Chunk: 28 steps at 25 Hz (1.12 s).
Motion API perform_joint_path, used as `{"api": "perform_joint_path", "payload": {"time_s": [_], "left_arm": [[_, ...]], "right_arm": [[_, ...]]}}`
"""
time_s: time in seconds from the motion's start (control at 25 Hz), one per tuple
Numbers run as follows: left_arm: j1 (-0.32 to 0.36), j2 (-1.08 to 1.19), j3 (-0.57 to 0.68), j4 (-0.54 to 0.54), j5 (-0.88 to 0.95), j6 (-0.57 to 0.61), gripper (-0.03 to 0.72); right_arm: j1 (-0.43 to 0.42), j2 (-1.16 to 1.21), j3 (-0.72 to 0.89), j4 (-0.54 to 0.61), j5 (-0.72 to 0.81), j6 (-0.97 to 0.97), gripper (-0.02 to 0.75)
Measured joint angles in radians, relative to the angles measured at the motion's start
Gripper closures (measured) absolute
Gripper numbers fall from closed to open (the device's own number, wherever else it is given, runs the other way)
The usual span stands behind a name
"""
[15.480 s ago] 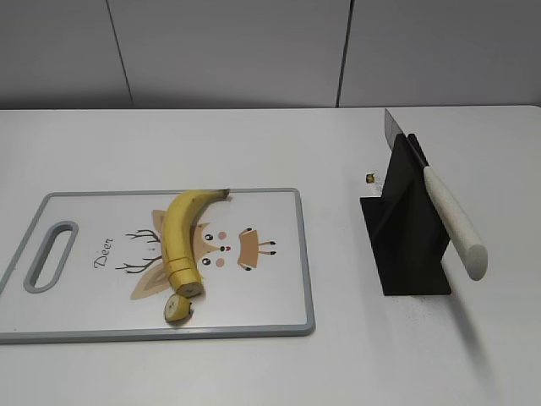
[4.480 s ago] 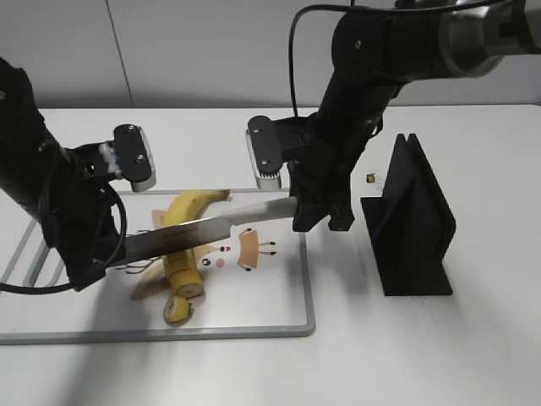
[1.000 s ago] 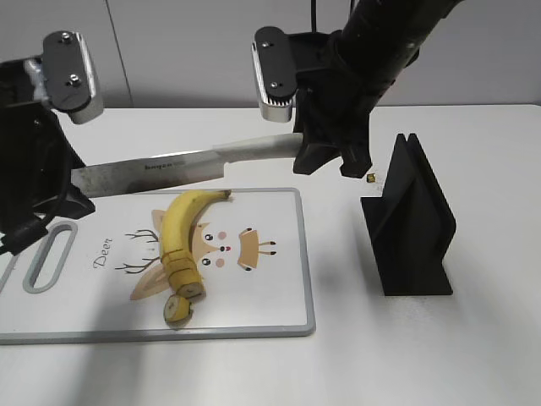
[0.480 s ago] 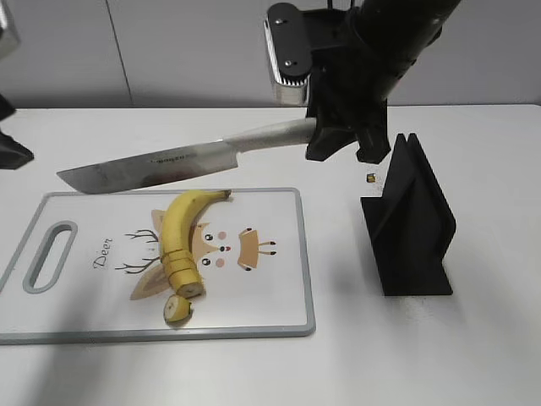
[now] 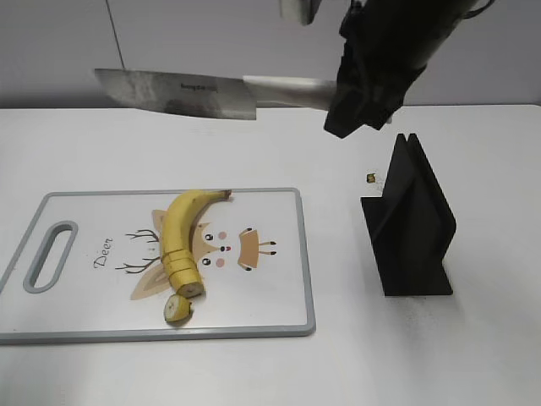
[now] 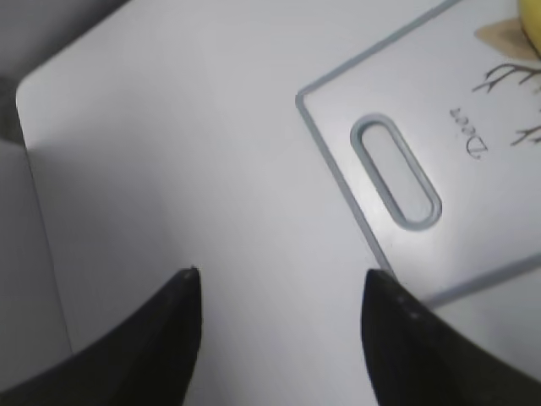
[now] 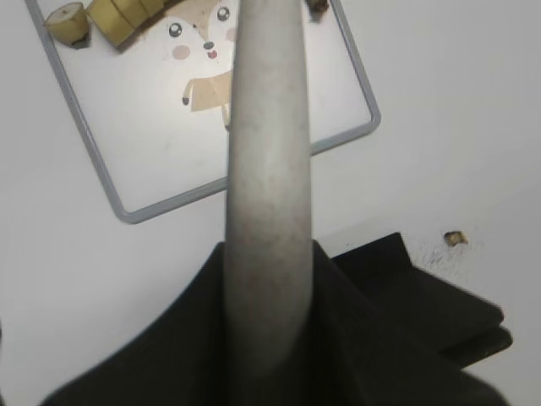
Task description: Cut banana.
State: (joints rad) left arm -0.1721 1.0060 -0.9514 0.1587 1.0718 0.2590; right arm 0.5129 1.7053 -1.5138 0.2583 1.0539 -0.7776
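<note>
The yellow banana (image 5: 176, 233) lies on the white cutting board (image 5: 262, 288), dark stem toward the back. Its front end is cut into slices, and a small severed end piece (image 5: 177, 309) lies in front; the slices also show in the right wrist view (image 7: 114, 10). My right gripper (image 5: 359, 97) is shut on the pale handle (image 7: 264, 178) of a knife. It holds the knife (image 5: 182, 91) level, high above the board, blade pointing left. My left gripper (image 6: 279, 292) is open and empty above the bare table, left of the board's handle slot (image 6: 396, 173). It is out of the exterior view.
A black knife stand (image 5: 410, 224) is on the table right of the board, also in the right wrist view (image 7: 423, 288). A small brown scrap (image 5: 370, 178) lies behind it. The table's left edge (image 6: 34, 211) is near my left gripper.
My right gripper has lifted the knife up and away from the banana, and the blade is now level. My left arm has drawn back out of the exterior view.
</note>
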Motion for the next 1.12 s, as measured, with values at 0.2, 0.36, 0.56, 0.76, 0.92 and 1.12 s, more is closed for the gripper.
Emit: {"api": "perform_joint_path", "payload": {"time_s": [0.2,0.36,0.56,0.76,0.92,1.12], "left_arm": [[0.038,-0.066,0.001,-0.063,0.132,-0.058,0.105],[0.059,-0.161,0.026,-0.172,0.121,-0.063,0.105],[0.062,-0.318,0.113,-0.212,0.101,-0.063,0.105],[0.062,-0.501,0.266,-0.29,0.043,-0.049,0.105],[0.062,-0.672,0.357,-0.305,0.015,-0.045,0.105],[0.062,-0.854,0.41,-0.306,0.02,-0.045,0.105]], "right_arm": [[0.0,-0.043,0.0,-0.015,0.109,0.214,0.577],[0.0,-0.086,0.02,-0.022,0.149,0.404,0.577],[-0.006,-0.195,0.151,-0.1,0.045,0.639,0.577],[-0.094,-0.262,0.265,-0.113,0.02,0.778,0.577],[-0.201,-0.312,0.327,-0.088,0.0,0.817,0.577],[-0.235,-0.353,0.36,-0.081,-0.008,0.884,0.577]]}}
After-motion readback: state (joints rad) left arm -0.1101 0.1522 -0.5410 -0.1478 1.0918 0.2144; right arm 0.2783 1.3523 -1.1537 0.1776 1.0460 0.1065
